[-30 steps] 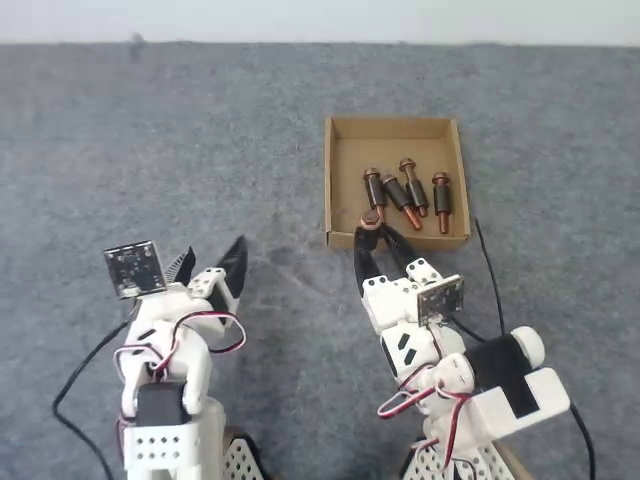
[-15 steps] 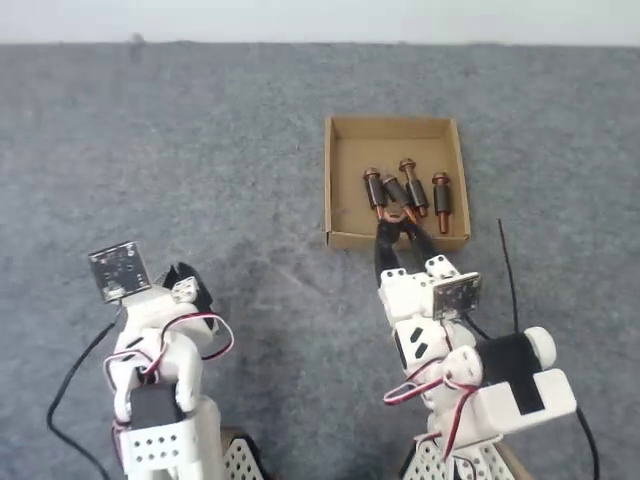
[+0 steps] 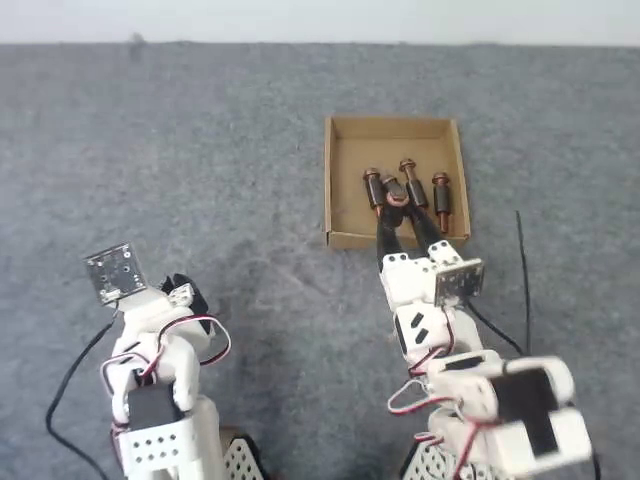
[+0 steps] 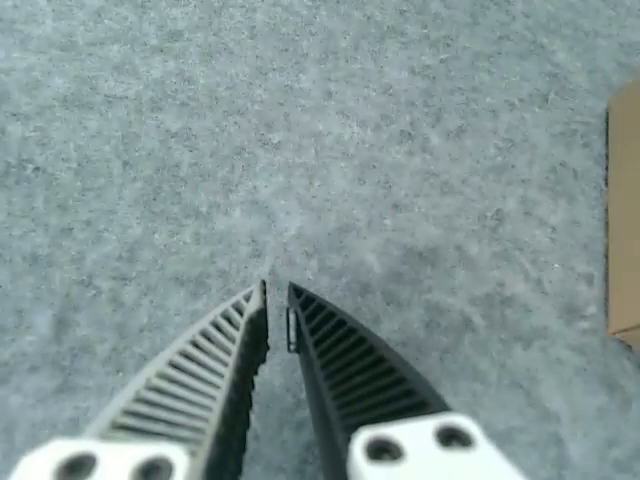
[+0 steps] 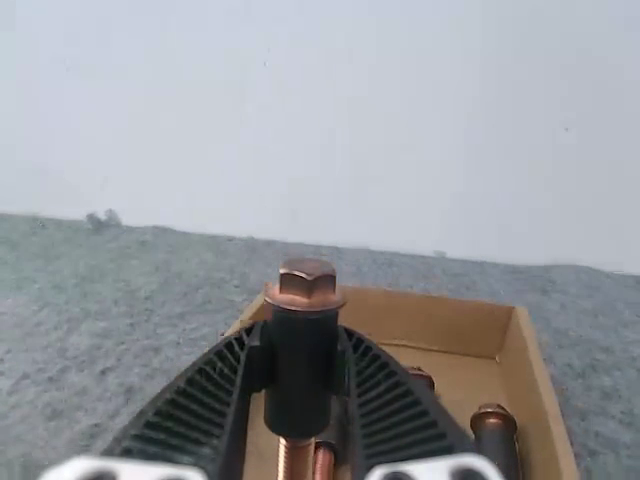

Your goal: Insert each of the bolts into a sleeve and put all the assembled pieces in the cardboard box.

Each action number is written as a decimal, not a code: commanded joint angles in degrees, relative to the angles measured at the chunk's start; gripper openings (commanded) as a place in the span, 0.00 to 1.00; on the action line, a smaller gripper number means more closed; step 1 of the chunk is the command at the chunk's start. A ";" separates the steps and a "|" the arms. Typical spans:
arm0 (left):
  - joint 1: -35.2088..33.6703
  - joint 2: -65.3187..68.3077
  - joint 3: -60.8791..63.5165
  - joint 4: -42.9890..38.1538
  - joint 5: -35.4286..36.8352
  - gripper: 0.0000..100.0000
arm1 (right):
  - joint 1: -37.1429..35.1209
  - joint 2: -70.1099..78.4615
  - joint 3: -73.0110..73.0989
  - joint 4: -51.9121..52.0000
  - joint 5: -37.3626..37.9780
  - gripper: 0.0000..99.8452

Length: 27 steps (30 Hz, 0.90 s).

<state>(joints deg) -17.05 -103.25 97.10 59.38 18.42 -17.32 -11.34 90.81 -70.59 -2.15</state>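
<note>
A sleeved bolt (image 5: 298, 375) is clamped in the right gripper (image 3: 398, 207), head at the fingertips, over the box (image 3: 394, 123). The left gripper (image 4: 277, 293) is closed on nothing above the carpet (image 4: 300, 130).

A black-sleeved copper bolt (image 5: 299, 352) is held upright over the cardboard box (image 3: 331, 185), where four others (image 3: 441, 203) lie.

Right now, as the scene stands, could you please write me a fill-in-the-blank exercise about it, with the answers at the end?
1. The right gripper is shut on a copper bolt inside a ____ sleeve.
2. It holds this piece above the ____ box.
3. ____ assembled pieces lie inside the box.
4. The left gripper, shut above the grey carpet, holds ____.

Missing words: black; cardboard; Four; nothing.
</note>
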 commanded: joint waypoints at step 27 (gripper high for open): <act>-0.44 -0.35 -0.57 0.35 -0.18 0.04 | 5.76 -12.35 -55.03 95.60 -0.26 0.01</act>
<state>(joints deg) -17.05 -103.25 97.10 59.38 18.42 -13.19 -26.29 45.71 21.36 -2.15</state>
